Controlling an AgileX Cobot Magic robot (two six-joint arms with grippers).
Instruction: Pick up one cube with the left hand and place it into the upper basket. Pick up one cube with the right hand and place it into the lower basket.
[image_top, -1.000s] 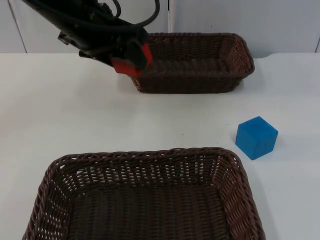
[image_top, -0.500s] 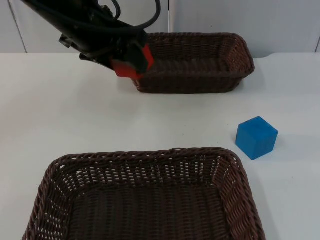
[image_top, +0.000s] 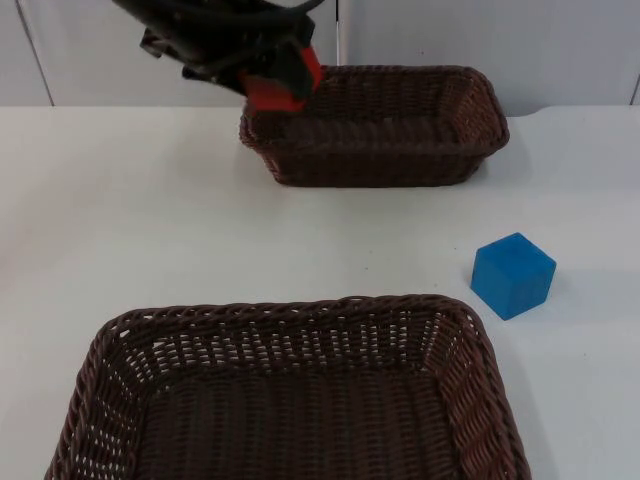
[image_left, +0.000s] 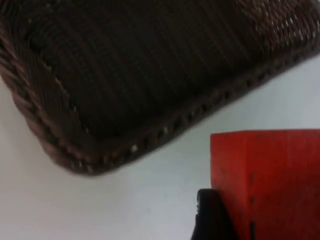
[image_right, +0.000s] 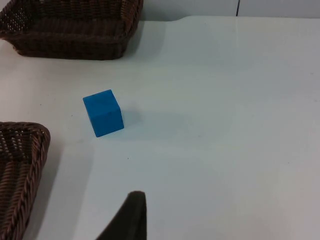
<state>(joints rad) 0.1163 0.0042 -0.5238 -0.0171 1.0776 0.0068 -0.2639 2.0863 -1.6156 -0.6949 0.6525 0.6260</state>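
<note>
My left gripper (image_top: 270, 78) is shut on a red cube (image_top: 279, 89) and holds it in the air just short of the left end of the upper basket (image_top: 400, 168). In the left wrist view the red cube (image_left: 265, 180) hangs beside a corner of that basket's rim (image_left: 50, 125), with white table under it. A blue cube (image_top: 513, 275) lies on the table, just right of the lower basket (image_top: 300, 308). My right gripper (image_right: 131, 220) waits above the table on the near right, some way from the blue cube (image_right: 103, 113).
Both wicker baskets hold nothing. White table runs between them and around the blue cube. The grey wall stands close behind the upper basket (image_right: 70, 45). A corner of the lower basket (image_right: 25, 165) lies near the blue cube.
The left gripper has carried the red cube up and to the right, from in front of the upper basket's left corner to just short of its left end. The blue cube has not moved.
</note>
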